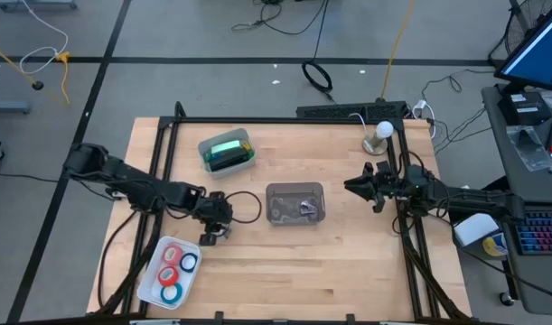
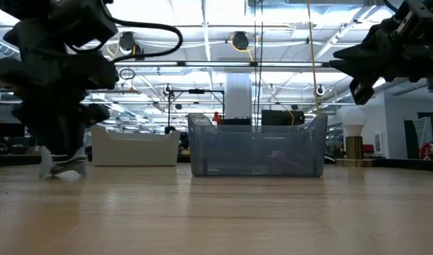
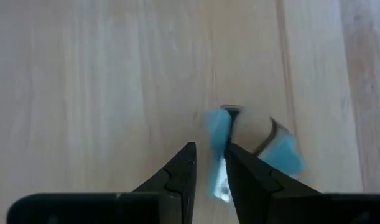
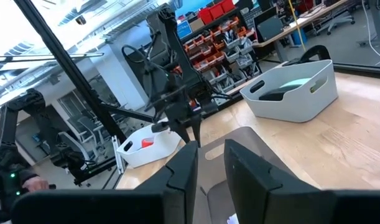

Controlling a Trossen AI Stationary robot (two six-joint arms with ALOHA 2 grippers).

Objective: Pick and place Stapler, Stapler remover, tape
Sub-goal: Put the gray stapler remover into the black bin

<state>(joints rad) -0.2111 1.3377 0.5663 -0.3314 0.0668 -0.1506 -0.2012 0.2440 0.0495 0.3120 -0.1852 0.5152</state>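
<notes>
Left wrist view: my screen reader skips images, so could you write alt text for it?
The left hand points down at a bare wooden table, its two dark fingers closing around a small blue-handled staple remover lying on the wood.

The stapler (image 1: 227, 151) lies in a bin (image 1: 206, 147); the tape (image 1: 171, 271) in a tray (image 1: 152, 284).

Light is bright and even, from overhead. In the high view the pale wooden slatted table (image 1: 285, 262) shows only soft, faint shadows under the arms. Low view is backlit: ceiling strip lights (image 2: 202, 32) glare white, arms read as dark silhouettes, near table surface is out of focus. Left wrist view is washed out w/ motion blur; the small blue-handled metal object (image 3: 249, 146) smears. Right wrist view is sharp far off, w/ blown-out windows.
</notes>
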